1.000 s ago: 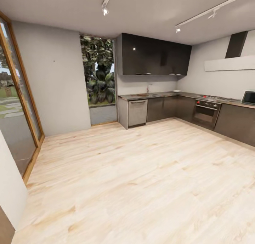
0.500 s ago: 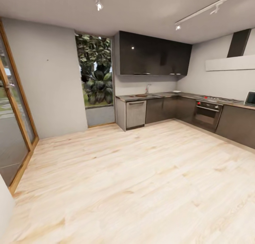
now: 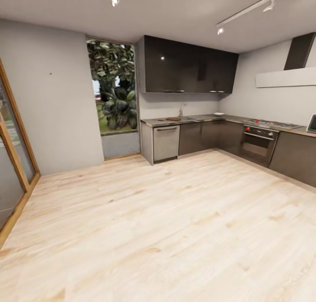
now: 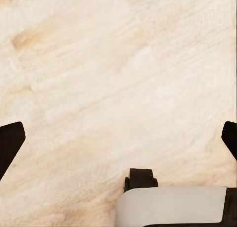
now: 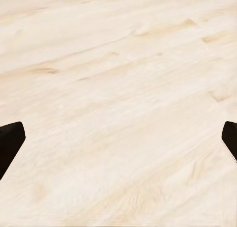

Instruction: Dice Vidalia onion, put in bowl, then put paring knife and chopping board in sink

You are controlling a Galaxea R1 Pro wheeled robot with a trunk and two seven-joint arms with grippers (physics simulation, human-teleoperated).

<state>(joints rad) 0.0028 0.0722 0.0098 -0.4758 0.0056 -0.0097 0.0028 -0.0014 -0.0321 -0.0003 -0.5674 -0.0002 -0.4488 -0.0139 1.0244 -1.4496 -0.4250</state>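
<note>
Far across the room runs the dark countertop [image 3: 199,118] with its chrome tap [image 3: 181,110] marking the sink [image 3: 188,117]. A brown chopping board [image 3: 174,119] lies just left of the tap, and a small white bowl [image 3: 218,114] sits further right. The onion and the paring knife are too small or hidden from here. My left gripper [image 4: 118,143] hangs open over bare wooden floor, its dark fingertips [image 4: 10,143] wide apart. My right gripper [image 5: 118,143] is open over the floor too, holding nothing.
A wide pale wood floor [image 3: 153,227] stretches to the cabinets. A steel dishwasher [image 3: 166,143] ends the counter, and an oven [image 3: 258,144] stands along the right wall. A window [image 3: 112,91] and a glass door [image 3: 13,161] are at left. My white base [image 4: 173,207] shows in the left wrist view.
The whole head picture has shifted: the glass door has slid toward the left edge and the kitchen looks slightly nearer, so the camera has moved. Nothing in the kitchen has moved.
</note>
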